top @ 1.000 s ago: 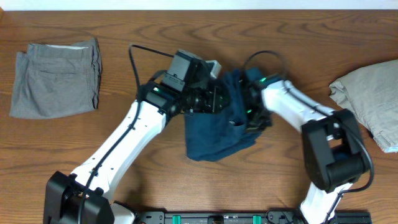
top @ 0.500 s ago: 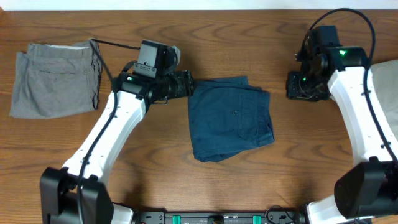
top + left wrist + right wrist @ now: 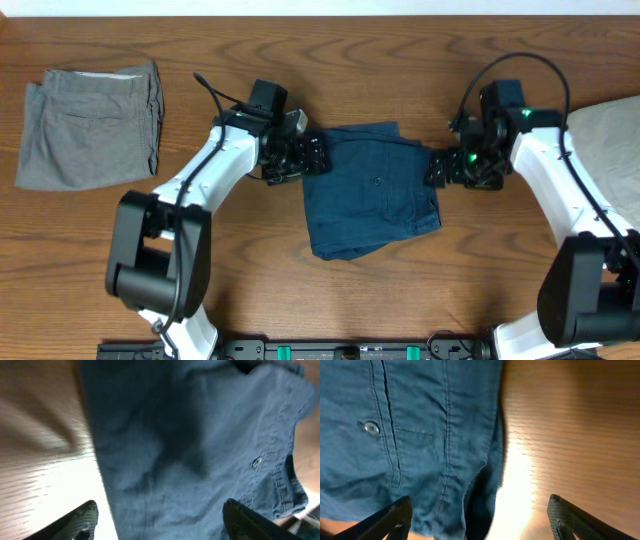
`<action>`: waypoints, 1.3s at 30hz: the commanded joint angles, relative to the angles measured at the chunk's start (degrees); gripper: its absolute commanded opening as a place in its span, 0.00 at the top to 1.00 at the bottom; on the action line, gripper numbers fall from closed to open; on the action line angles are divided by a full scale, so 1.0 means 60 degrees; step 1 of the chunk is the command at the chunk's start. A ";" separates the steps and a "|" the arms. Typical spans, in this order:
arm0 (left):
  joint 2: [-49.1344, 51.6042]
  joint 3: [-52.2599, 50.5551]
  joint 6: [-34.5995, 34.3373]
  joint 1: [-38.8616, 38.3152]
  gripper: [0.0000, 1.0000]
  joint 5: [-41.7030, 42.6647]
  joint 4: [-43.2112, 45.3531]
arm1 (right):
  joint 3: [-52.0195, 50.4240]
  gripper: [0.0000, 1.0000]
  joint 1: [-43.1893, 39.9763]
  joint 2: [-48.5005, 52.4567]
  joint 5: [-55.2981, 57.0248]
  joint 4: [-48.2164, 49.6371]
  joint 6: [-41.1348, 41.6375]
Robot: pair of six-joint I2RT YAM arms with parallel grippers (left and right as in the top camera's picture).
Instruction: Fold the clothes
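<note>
The clothes [image 3: 370, 190] are one dark navy garment, folded into a rough rectangle at the table's middle, with a button and a seamed pocket on top. My left gripper [image 3: 312, 157] is at its upper left edge. In the left wrist view that gripper [image 3: 160, 509] is open, its fingers straddling the cloth's left edge [image 3: 107, 485] above the blue cloth. My right gripper [image 3: 437, 167] is at the garment's right edge. It [image 3: 480, 501] is open too, one finger over the cloth [image 3: 420, 435] and the other over bare wood. Neither holds anything.
Light grey folded shorts [image 3: 90, 125] lie at the far left of the wooden table [image 3: 320, 60]. A pale beige garment [image 3: 600, 150] lies at the right edge, close behind my right arm.
Both arms drew back from the garment, then came in again to its left and right edges. Both sets of jaws have opened wider.
</note>
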 commanded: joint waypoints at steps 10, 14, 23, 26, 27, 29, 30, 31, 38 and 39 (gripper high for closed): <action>0.0765 0.0146 0.0998 -0.0208 0.20 0.0739 0.0062 | -0.0907 0.13 -0.0113 0.0098 -0.0998 0.0900 -0.0375; 0.0769 0.0146 0.1282 -0.0645 0.30 0.0758 0.0138 | -0.0907 0.22 -0.0127 0.0098 -0.1377 0.0568 -0.0299; 0.0769 0.0146 -0.0831 -0.0769 0.94 -0.0106 0.1166 | -0.0907 0.38 -0.1093 -0.0025 -0.0259 -0.0240 0.1989; 0.0769 0.0146 -0.3067 -0.0729 0.94 -0.0102 0.2229 | -0.0907 0.38 -0.1439 -0.0029 -0.0259 -0.0262 0.1996; 0.0769 0.0146 -0.3756 -0.0754 0.94 -0.0098 0.2641 | -0.0907 0.37 -0.1555 -0.0029 -0.0262 -0.0233 0.1996; 0.0769 0.0146 -0.5176 -0.0885 0.94 -0.0102 0.3468 | -0.0900 0.37 -0.1785 -0.0029 -0.0266 -0.0157 0.2000; 0.0769 0.0146 -0.5905 -0.0994 0.94 -0.0109 0.3901 | -0.0896 0.37 -0.1920 -0.0029 -0.0266 -0.0127 0.2000; 0.0769 0.0146 -0.6499 -0.1104 0.94 -0.0113 0.4248 | -0.0896 0.37 -0.2033 -0.0029 -0.0266 -0.0106 0.2000; 0.0769 0.0146 -0.8058 -0.2044 0.94 -0.1515 0.5632 | -0.0896 0.36 -0.2499 -0.0029 -0.1129 -0.0175 0.1268; 0.0769 0.0146 -0.8014 -0.2091 0.94 -0.1734 0.5621 | -0.0896 0.36 -0.2473 -0.0029 -0.1300 -0.0204 0.1184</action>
